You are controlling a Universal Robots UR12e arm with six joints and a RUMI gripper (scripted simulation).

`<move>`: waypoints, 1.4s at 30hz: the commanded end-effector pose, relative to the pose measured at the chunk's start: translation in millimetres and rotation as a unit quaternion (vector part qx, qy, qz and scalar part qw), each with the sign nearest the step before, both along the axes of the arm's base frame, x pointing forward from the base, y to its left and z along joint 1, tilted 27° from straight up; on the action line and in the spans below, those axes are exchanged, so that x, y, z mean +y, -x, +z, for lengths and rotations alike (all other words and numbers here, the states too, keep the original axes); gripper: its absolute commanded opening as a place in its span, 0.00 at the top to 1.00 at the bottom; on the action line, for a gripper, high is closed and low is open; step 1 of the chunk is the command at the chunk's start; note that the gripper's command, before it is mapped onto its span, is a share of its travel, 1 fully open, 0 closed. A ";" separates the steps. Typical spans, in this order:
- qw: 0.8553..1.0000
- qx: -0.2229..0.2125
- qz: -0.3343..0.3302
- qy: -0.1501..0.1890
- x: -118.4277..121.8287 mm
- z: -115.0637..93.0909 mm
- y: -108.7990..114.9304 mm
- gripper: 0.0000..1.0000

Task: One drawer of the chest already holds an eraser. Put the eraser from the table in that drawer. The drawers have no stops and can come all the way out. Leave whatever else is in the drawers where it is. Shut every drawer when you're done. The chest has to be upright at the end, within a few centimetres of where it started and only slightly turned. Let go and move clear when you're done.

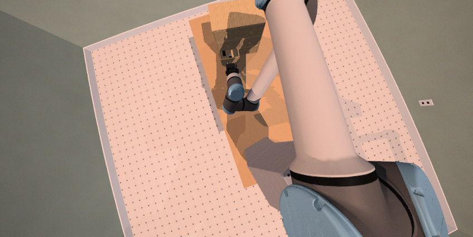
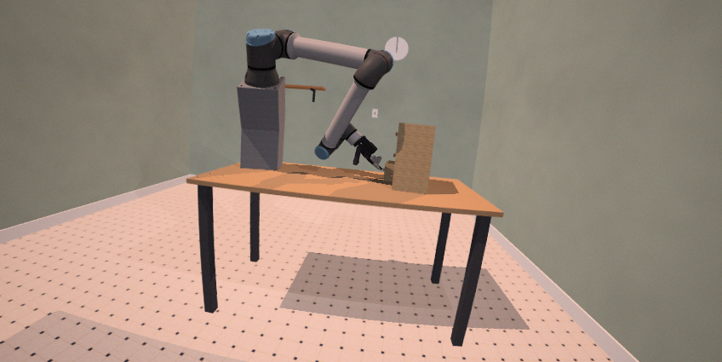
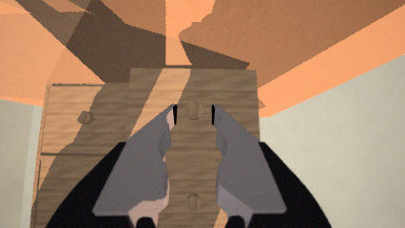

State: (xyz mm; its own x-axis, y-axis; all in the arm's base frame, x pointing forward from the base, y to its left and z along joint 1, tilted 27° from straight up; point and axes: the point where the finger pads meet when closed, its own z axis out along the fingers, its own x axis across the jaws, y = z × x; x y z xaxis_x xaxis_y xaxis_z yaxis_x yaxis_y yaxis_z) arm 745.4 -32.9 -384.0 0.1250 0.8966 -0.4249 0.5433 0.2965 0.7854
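Note:
The wooden chest (image 2: 414, 158) stands upright near the right end of the table. Its bottom drawer (image 1: 228, 53) is pulled partly out, and small dark and white things lie inside it; I cannot tell what they are. My gripper (image 3: 194, 105) points at the chest front, with its fingertips on either side of a round drawer knob (image 3: 194, 110). A gap shows on each side of the knob, and nothing is held. The gripper also shows just in front of the open drawer in the overhead view (image 1: 231, 67) and the side view (image 2: 377, 163). No loose eraser shows on the table.
The grey robot pedestal (image 2: 260, 125) stands at the left end of the table. Two more drawer knobs (image 3: 86, 117) (image 3: 193, 201) show on the chest front. The table's right edge lies just beyond the chest.

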 end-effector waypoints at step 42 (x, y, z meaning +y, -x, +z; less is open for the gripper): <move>1.000 0.000 0.000 0.000 -0.7 3.5 -17.6 0.80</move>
